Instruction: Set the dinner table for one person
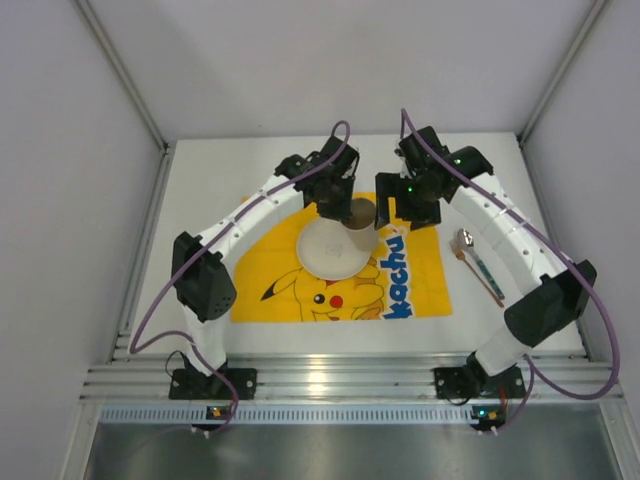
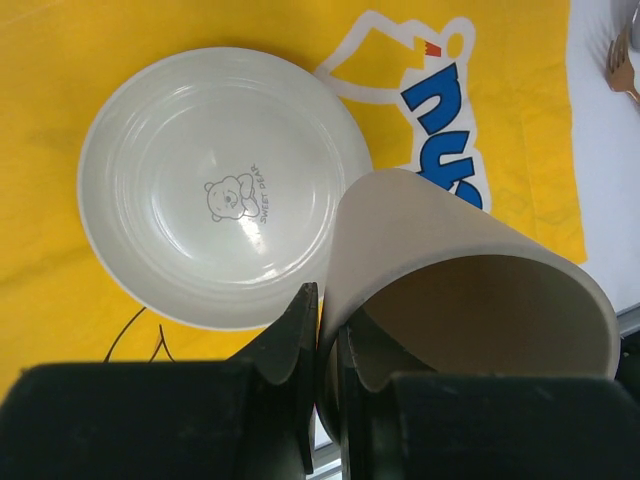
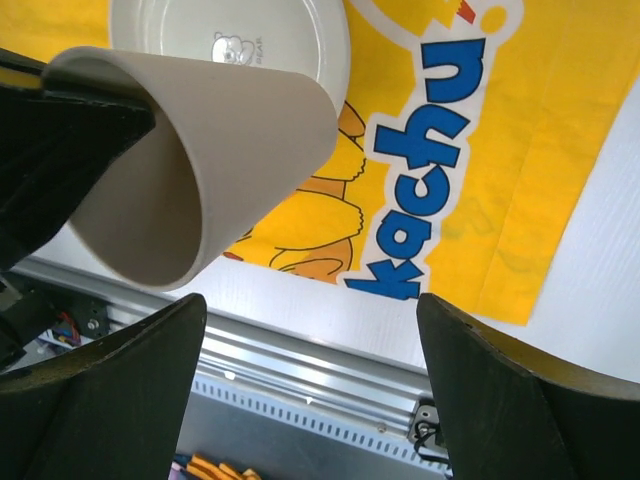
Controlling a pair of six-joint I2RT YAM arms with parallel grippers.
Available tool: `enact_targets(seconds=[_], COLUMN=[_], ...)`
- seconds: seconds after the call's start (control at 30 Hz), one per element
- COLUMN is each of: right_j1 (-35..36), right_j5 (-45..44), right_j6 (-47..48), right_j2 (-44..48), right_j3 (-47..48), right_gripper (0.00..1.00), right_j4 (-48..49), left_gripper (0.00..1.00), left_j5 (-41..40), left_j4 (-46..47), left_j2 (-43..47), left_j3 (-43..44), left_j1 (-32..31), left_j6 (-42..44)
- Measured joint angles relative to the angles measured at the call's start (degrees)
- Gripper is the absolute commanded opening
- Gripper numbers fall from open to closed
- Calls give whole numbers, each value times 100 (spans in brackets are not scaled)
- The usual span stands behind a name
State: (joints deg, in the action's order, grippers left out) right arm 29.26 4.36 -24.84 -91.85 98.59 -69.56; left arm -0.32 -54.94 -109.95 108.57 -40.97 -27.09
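My left gripper [image 1: 345,205] [image 2: 328,340] is shut on the rim of a beige cup [image 1: 361,213] [image 2: 450,270] [image 3: 210,150] and holds it tilted above the far right edge of a white plate [image 1: 335,248] [image 2: 215,185] [image 3: 240,35]. The plate lies on a yellow Pikachu mat [image 1: 420,275] [image 2: 50,90] [image 3: 540,130] on the white dinner table [image 1: 200,190] [image 3: 610,290]. My right gripper [image 1: 395,212] [image 3: 310,390] is open and empty, just right of the cup. A spoon [image 1: 466,240] with a teal handle [image 1: 484,272] [image 2: 620,70] and a fork lie right of the mat.
Aluminium rails [image 1: 330,380] [image 3: 300,370] edge the table's near side. White walls enclose the left, right and far sides.
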Motion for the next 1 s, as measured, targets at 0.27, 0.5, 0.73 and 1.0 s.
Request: enact_targets(seconds=[0.27, 0.5, 0.73, 1.0], right_j1=[4, 4, 17, 28], right_j5=[140, 313, 588, 535], right_j6=[-133, -260, -531, -610], right_j2=[118, 168, 308, 190], right_j3=[-258, -214, -302, -640], right_gripper=[79, 80, 78, 0], right_j4=[361, 428, 1202, 1355], left_gripper=[0, 0, 0, 0], left_j5=[-76, -153, -7, 35], left_j4=[0, 0, 2, -2], left_j2=[212, 391, 485, 533], left_j3=[-11, -343, -428, -396], left_j1=[-9, -31, -199, -221], left_j6=[-59, -131, -153, -173])
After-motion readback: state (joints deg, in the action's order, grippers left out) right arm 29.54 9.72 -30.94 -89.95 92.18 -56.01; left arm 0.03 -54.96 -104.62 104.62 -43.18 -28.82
